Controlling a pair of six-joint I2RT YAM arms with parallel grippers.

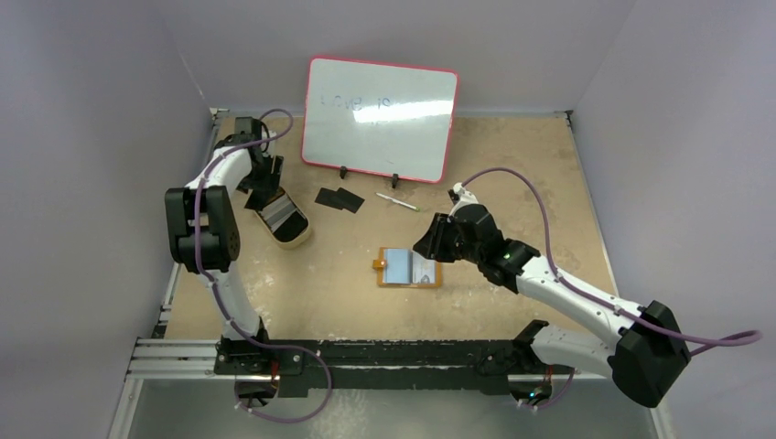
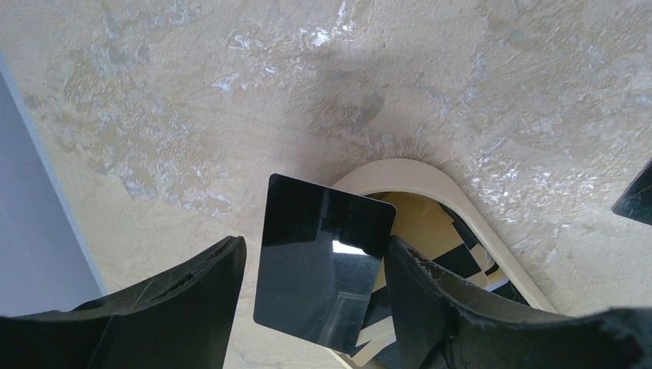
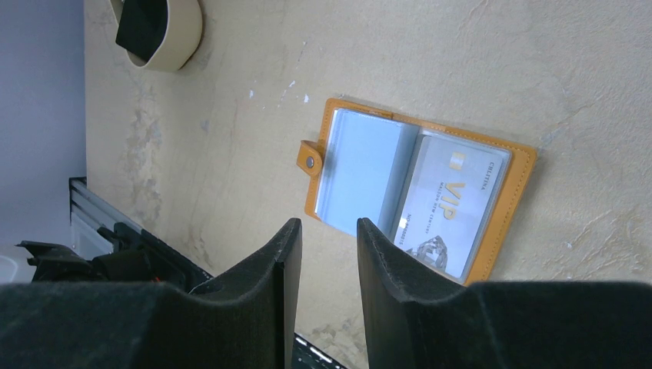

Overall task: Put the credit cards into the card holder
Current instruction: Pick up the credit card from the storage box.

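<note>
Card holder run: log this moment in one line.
left gripper: open, astride black card at tin dish | right gripper: open, empty, near card holder | holder: open, VIP card in one sleeve

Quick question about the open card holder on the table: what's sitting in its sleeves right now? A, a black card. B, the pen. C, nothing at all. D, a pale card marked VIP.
D: the right wrist view shows the open card holder with a pale VIP card inside one clear sleeve, while the sleeve beside it is bare.
</note>
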